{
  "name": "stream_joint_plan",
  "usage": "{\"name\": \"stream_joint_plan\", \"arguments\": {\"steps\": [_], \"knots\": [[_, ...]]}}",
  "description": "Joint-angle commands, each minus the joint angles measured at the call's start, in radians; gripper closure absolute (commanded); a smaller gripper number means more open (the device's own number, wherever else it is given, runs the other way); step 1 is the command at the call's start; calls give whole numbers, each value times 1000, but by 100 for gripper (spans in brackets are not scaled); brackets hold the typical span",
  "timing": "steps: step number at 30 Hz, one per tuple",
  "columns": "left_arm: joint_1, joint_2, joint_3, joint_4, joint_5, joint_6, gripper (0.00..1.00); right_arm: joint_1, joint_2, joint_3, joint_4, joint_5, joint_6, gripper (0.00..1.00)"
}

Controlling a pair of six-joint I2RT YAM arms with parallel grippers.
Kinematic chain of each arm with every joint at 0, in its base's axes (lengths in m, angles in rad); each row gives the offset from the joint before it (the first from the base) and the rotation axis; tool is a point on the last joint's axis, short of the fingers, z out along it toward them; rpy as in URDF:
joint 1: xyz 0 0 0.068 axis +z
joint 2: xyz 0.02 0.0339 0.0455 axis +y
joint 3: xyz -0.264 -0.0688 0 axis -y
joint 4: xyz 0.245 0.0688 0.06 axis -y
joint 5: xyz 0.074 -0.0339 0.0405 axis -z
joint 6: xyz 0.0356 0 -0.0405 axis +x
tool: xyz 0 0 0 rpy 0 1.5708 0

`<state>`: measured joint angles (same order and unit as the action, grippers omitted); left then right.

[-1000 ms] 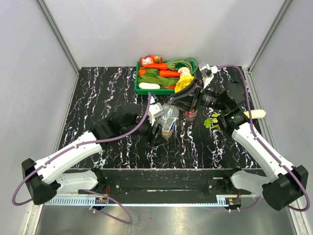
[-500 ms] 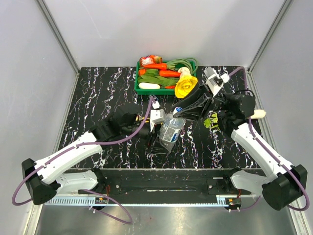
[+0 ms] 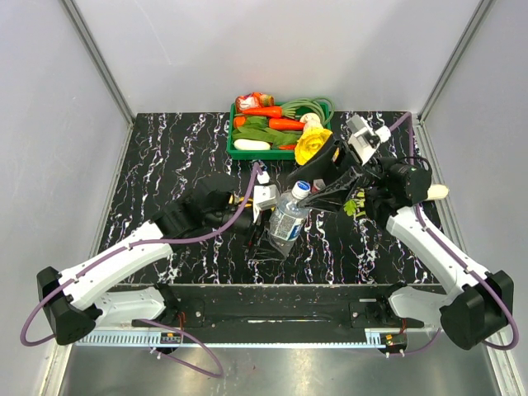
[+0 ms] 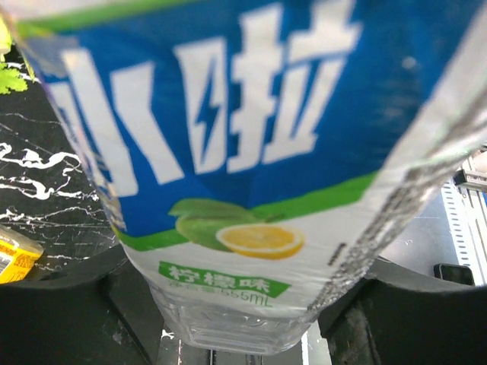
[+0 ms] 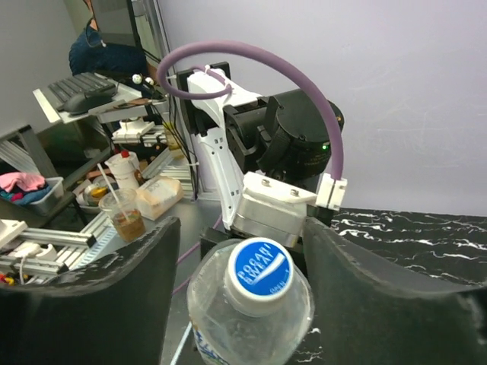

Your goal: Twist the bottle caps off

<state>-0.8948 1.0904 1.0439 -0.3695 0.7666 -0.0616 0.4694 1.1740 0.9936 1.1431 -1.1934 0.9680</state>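
A clear bottle with a blue label (image 3: pixel 289 219) is lifted off the table and tilted, its top pointing right. My left gripper (image 3: pixel 272 231) is shut on its lower body; the label (image 4: pixel 251 144) fills the left wrist view, with a finger (image 4: pixel 61 319) on each side. The bottle's blue-topped cap (image 3: pixel 302 189) faces my right gripper (image 3: pixel 317 191). That gripper (image 5: pixel 242 258) is open, with the cap (image 5: pixel 261 275) between its fingers (image 5: pixel 99 296) and a gap on both sides. Another bottle is in view behind the held one, partly hidden by the right gripper.
A green basket (image 3: pixel 239 152) of toy vegetables stands at the back middle. A yellow flower-like piece (image 3: pixel 313 143) lies at its front right corner. A green leaf (image 3: pixel 356 206) lies under the right arm. A white vegetable (image 3: pixel 436 192) rests at the right edge.
The left arm raised and tilted the bottle toward the right. The right gripper was already at the cap and opened its jaws around it.
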Motion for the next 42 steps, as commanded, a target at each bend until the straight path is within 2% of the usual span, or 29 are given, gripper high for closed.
{"name": "stream_joint_plan", "arguments": {"steps": [1, 4, 6, 12, 17, 29, 32, 42], "knots": [[5, -9, 1, 4, -33, -9, 38, -12, -37, 19, 29, 54, -21, 20], [5, -7, -1, -9, -44, -3, 38, -17, -71, 10, -26, 92, -86, 4], [7, -9, -1, -16, -53, -3, 38, -17, -102, 7, -118, 127, -156, 0], [7, -24, 2, -46, -147, 0, 37, -17, -198, 13, -474, 326, -369, 0], [7, -24, 27, -106, -315, 5, 38, -17, -218, 36, -664, 474, -433, 0], [-30, -4, 113, -232, -762, 5, 38, -17, -154, 105, -902, 669, -401, 0], [-55, 23, 139, -266, -890, 11, 38, -17, -128, 112, -927, 710, -347, 0], [-131, 112, 243, -351, -1188, -14, 38, -17, -57, 114, -934, 727, -236, 0]]}}
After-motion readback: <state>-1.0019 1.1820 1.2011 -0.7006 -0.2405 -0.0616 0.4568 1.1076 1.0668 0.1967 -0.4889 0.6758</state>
